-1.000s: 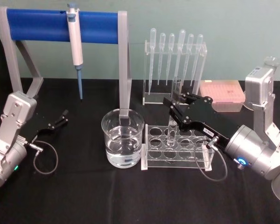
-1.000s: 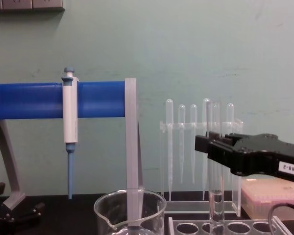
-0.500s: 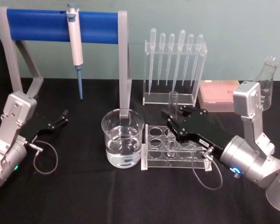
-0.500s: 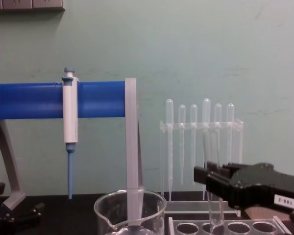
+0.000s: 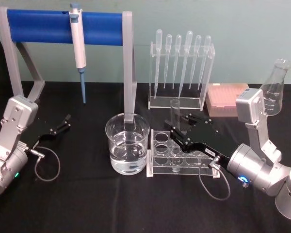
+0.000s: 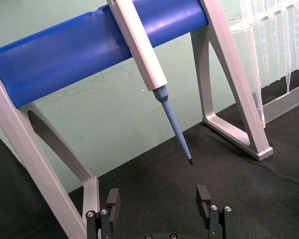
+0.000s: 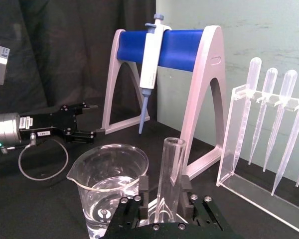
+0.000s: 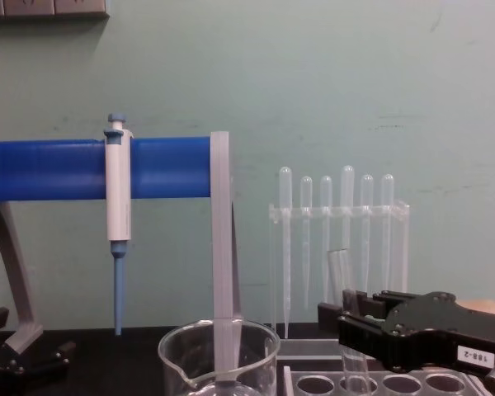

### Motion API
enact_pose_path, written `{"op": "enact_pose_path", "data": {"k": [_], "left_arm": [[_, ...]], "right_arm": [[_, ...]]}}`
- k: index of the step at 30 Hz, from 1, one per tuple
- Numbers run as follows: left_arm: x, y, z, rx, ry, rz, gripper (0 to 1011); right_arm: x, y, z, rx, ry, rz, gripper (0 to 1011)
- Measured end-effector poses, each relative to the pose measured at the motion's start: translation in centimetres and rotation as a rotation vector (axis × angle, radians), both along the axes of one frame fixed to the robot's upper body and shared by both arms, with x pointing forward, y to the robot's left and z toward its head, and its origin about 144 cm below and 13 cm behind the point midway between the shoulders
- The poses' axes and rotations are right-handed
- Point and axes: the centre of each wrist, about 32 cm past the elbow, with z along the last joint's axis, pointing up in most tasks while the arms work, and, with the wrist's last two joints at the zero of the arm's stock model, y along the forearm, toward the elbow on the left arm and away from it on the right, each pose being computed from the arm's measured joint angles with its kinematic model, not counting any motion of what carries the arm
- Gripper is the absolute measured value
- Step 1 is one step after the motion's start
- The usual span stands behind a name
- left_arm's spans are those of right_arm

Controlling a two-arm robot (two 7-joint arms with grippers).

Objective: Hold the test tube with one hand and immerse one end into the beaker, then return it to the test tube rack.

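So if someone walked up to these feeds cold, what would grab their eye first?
Probably the right gripper opening around the test tube, which stands in the clear rack at centre right. Next, the beaker of clear liquid just left of the rack, and the blue-barred stand behind it with a white-and-blue pipettor hanging from it. The left gripper sits open at far left.

The right gripper (image 8: 337,318) reaches in from the lower right with the test tube (image 8: 343,285) between its jaws, which are opening. The tube leans slightly, its foot in the clear rack (image 8: 371,382). The beaker (image 8: 219,355) stands just left of the rack. Behind, the white-and-blue pipettor (image 8: 118,219) hangs on its blue-barred stand (image 8: 169,167).
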Motion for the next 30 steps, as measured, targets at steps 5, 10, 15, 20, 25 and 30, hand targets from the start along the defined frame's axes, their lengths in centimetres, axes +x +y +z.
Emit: {"op": "enact_pose_path", "data": {"k": [5,10,15,20,25,30], "left_arm": [[0.0,0.0,0.0,0.000,0.000,0.000,1000],[0.0,0.0,0.0,0.000,0.000,0.000,1000],[0.0,0.0,0.0,0.000,0.000,0.000,1000],[0.0,0.0,0.0,0.000,0.000,0.000,1000],[0.0,0.0,0.0,0.000,0.000,0.000,1000],[0.0,0.0,0.0,0.000,0.000,0.000,1000]], "right_arm": [[-0.6,0.0,0.1,-0.007,0.017,-0.009,514],[-2.3,-0.4,0.5,-0.024,0.041,-0.032,659],[-5.7,-1.5,1.3,-0.040,0.058,-0.082,852],[-7.6,-2.7,1.4,-0.046,0.035,-0.177,966],[-8.3,-4.0,1.0,-0.055,0.005,-0.354,1002],[-7.9,-4.6,0.3,-0.087,-0.012,-0.507,1002]]}}
